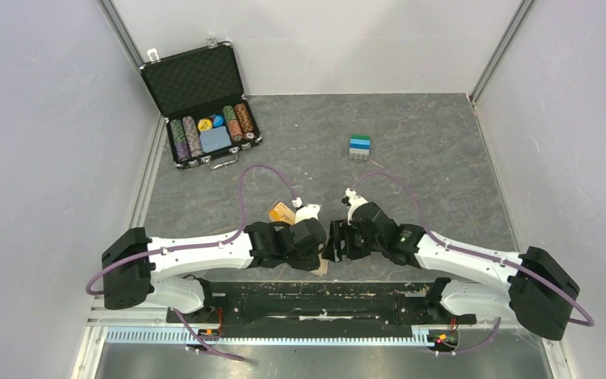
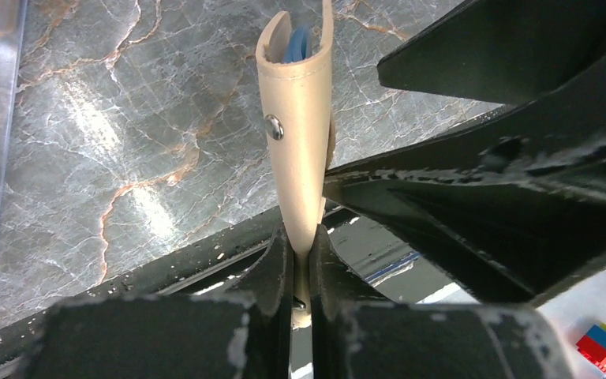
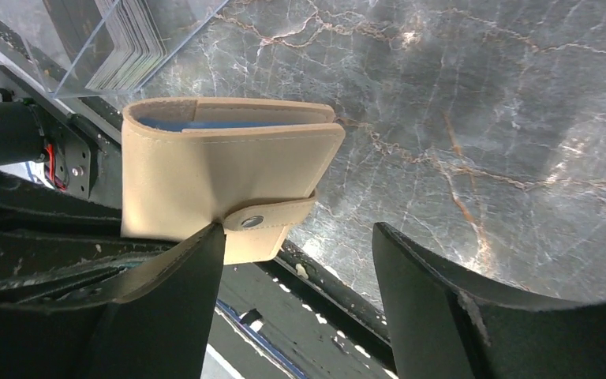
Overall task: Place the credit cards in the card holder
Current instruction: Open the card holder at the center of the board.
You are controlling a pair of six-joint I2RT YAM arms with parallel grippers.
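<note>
Marble (image 2: 126, 158): left claw (image 2: 301, 241) tight on card holder (image 2: 300, 118)

An open black chip case (image 1: 202, 106), filled with chips, is seen at the far left of the grey marbled surface (image 1: 442, 181). Coloured blocks (image 1: 359, 147) are set well apart from it. A small orange item (image 1: 281, 212), possibly a box, is partly hidden.

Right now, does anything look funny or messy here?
Nothing is spilled or broken. One odd sight: the card holder is held up, pinched by one edge in the left jaws. It is folded nearly shut, with a blue card peeking out inside. White specks also litter the black rail at the table's near edge.
</note>
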